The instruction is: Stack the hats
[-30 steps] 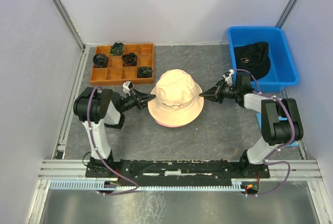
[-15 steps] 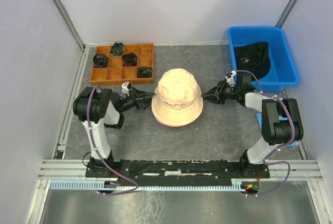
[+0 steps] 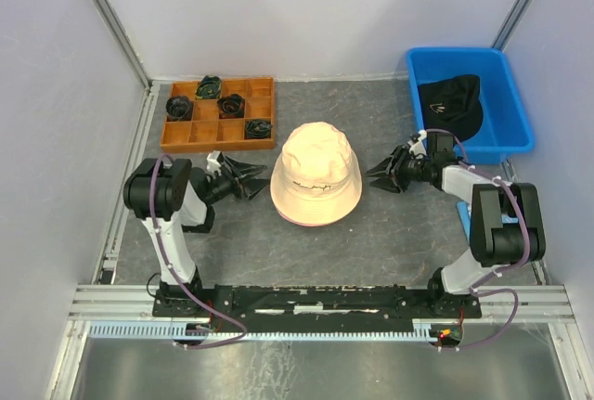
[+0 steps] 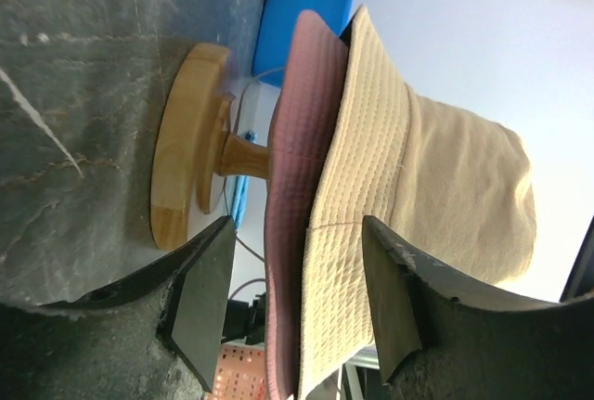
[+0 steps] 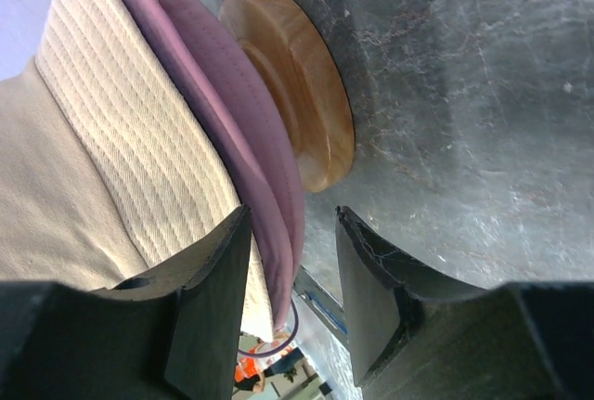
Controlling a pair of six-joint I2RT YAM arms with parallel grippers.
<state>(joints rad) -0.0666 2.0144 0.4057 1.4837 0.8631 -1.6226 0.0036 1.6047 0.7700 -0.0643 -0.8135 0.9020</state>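
A beige hat (image 3: 316, 170) sits on top of a pink hat (image 3: 299, 220), whose brim shows just beneath it, at the table's middle. In the left wrist view the beige hat (image 4: 418, 196) and the pink hat (image 4: 290, 177) rest on a wooden stand (image 4: 186, 168). My left gripper (image 3: 264, 175) is open just left of the brims, holding nothing. My right gripper (image 3: 373, 175) is open just right of them, also holding nothing. The right wrist view shows the beige brim (image 5: 130, 131), the pink brim (image 5: 237, 140) and the stand (image 5: 302, 94) ahead of the open jaws. A black hat (image 3: 451, 103) lies in the blue bin (image 3: 515, 117).
An orange compartment tray (image 3: 200, 131) with small dark coiled bundles (image 3: 230, 105) stands at the back left. The blue bin is at the back right, close behind my right arm. White walls enclose the table on three sides.
Both grippers have opened, let go of the beige hat's brim and drawn back outward a little. The beige hat has settled lower on the stack.
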